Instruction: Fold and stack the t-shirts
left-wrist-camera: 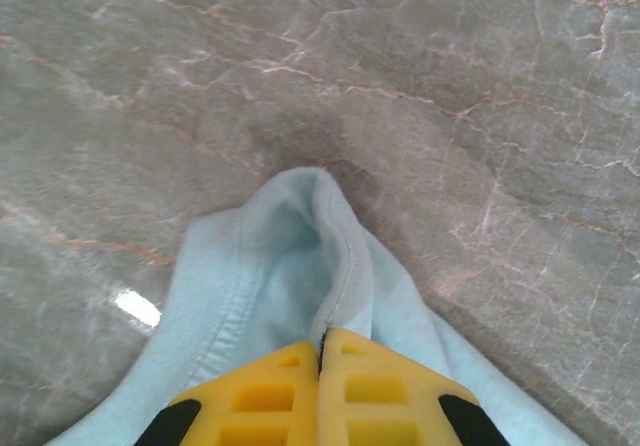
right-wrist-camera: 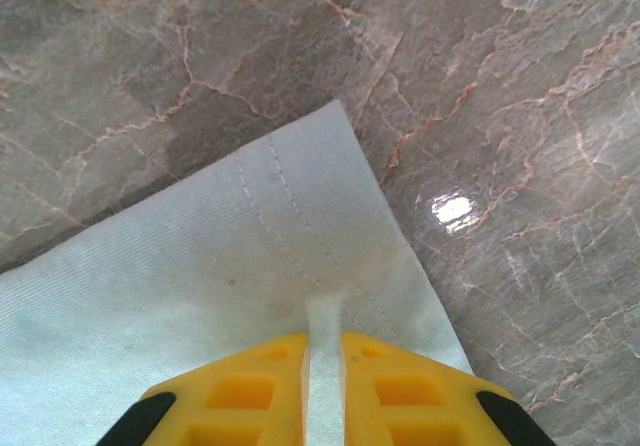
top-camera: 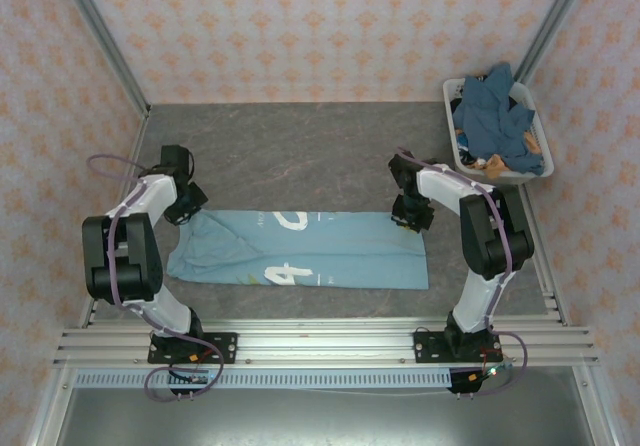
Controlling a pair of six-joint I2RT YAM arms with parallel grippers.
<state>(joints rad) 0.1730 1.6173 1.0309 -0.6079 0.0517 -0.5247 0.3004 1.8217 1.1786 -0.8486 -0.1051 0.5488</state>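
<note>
Left tool point(left-wrist-camera: 322, 351) clamped on bunched t-shirt point(top-camera: 300, 251) edge, right tool point(right-wrist-camera: 323, 351) part open over hem corner; uneven lift could slip the left.

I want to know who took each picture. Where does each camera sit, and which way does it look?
Top external: high behind the bases, looking down on table, light-blue t-shirt, basket; left arm and right arm show whole.
Left wrist: on the left arm, looking down past the left gripper, shut on a shirt edge.
Right wrist: on the right arm, looking down past the right gripper, part open over the hemmed corner.
Shared: all see that shirt.
</note>
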